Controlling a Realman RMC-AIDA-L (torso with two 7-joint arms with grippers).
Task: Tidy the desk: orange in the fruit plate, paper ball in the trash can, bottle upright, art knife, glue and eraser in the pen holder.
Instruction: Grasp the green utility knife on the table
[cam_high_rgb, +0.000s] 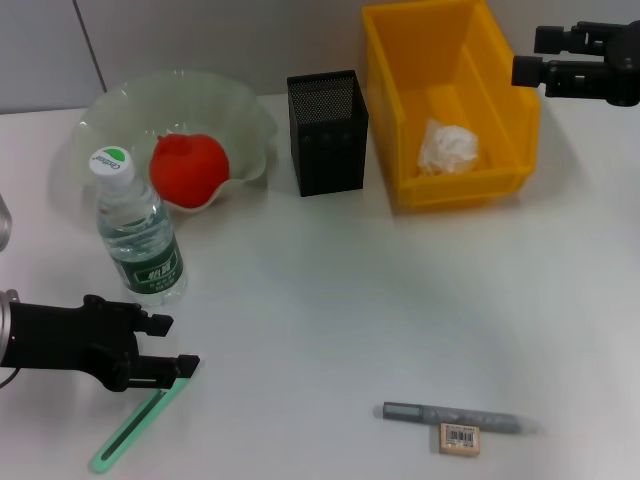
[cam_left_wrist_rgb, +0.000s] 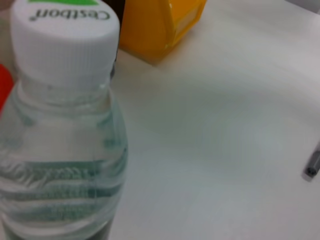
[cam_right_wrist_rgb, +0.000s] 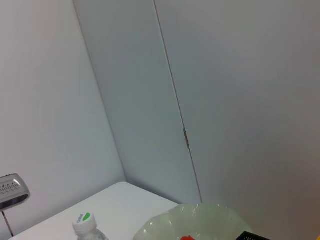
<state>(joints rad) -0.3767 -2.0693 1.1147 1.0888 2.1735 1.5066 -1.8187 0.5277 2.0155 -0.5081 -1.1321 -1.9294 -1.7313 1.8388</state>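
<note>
Eraser (cam_high_rgb: 459, 438) touching glue (cam_high_rgb: 455, 416) near front edge, left gripper (cam_high_rgb: 165, 346) wide open beside upright bottle (cam_high_rgb: 140, 232), right gripper (cam_high_rgb: 530, 55) state unclear.

The fruit plate (cam_high_rgb: 120, 120) is set at the desk's (cam_high_rgb: 330, 300) far left corner with the orange (cam_high_rgb: 188, 168) in it, the pen holder (cam_high_rgb: 327, 133) is placed beside it toward the middle of the far edge, and the trash can (cam_high_rgb: 400, 90), with the paper ball (cam_high_rgb: 447, 147) in it, is placed next along toward the far right corner. The bottle (cam_high_rgb: 140, 232) is stood upright just before the fruit plate, near the left edge. The art knife is laid at the near left corner, while the glue is laid along the near edge right of the middle, with the eraser (cam_high_rgb: 460, 439) touching its near side.
</note>
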